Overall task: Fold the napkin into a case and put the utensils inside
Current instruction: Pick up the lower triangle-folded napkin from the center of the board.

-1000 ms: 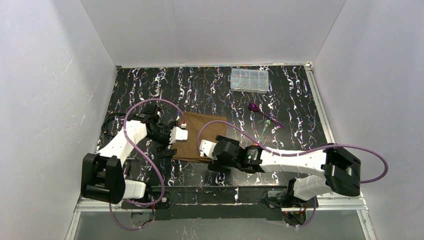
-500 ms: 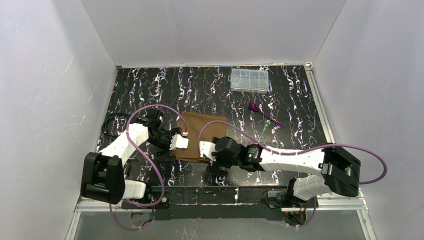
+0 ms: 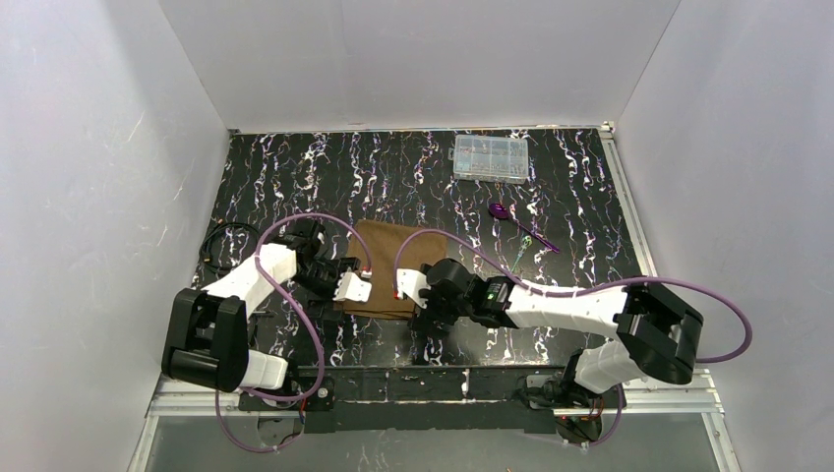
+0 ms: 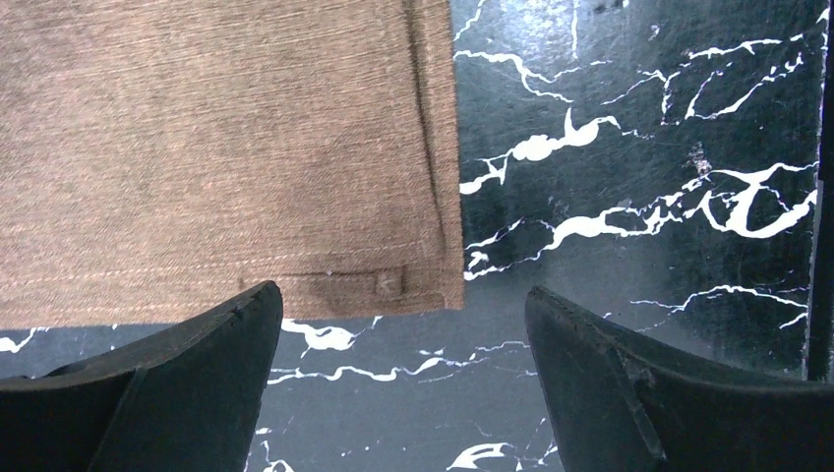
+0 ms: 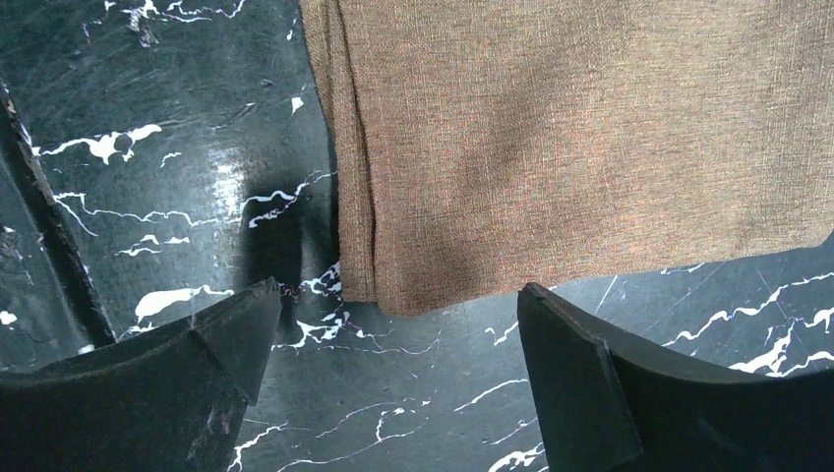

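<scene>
My left end effector (image 4: 401,295) stands open at the near left corner of the napkin (image 3: 387,267). My right end effector (image 5: 398,290) stands open at its near right corner. The napkin lies on the tabletop (image 3: 295,167), with the utensils (image 3: 501,210) right of it, apart.

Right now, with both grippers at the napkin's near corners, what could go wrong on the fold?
1. The right gripper is open at a corner of the napkin where the edge looks doubled over; it may pinch only one layer.
2. The left gripper has just the hemmed corner between its open fingers; a shallow grip could slip mid-fold.
3. The utensils lie loose beside the napkin, near the right arm; a wide swing might knock them.
</scene>
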Available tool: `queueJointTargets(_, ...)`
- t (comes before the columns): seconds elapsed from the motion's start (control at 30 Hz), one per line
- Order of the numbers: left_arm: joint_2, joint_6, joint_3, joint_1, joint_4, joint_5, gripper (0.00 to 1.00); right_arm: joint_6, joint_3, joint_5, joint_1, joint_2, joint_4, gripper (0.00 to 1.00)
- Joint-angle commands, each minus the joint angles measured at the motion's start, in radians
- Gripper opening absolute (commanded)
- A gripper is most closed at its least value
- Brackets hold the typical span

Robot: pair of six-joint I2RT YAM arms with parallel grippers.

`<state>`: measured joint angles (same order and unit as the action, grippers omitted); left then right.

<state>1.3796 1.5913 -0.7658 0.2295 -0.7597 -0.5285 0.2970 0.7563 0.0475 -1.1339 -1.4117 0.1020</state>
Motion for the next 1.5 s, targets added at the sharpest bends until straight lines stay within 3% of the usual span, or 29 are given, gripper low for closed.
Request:
queueJointTargets(0.0,-0.020,0.053,0.045,0.022,0.034,0.009,0.91,0.022,0.012,-0.006,0.002,-0.025,-0.042,0.99)
queueJointTargets(0.3,0.018,0.023,0.060,0.061,0.154,0.052,0.87,0.005,-0.004,-0.042,0.042,-0.039,-0.081,0.99)
queueJointTargets(0.73,0.086,-0.002,0.013,0.094,0.128,0.106,0.60,-0.008,-0.016,-0.090,0.051,-0.074,-0.094,0.98)
queueJointTargets(1.03,0.111,-0.030,-0.007,0.096,0.124,0.104,0.47,-0.047,-0.001,-0.114,0.056,-0.159,-0.149,0.94)
queueJointTargets(1.2,0.126,-0.041,-0.026,0.095,0.107,0.102,0.29,-0.104,-0.016,-0.132,0.077,-0.175,-0.191,0.85)
queueJointTargets(1.47,0.155,-0.107,-0.091,0.096,0.073,0.076,0.17,-0.179,-0.064,-0.179,0.104,-0.119,-0.215,0.47)
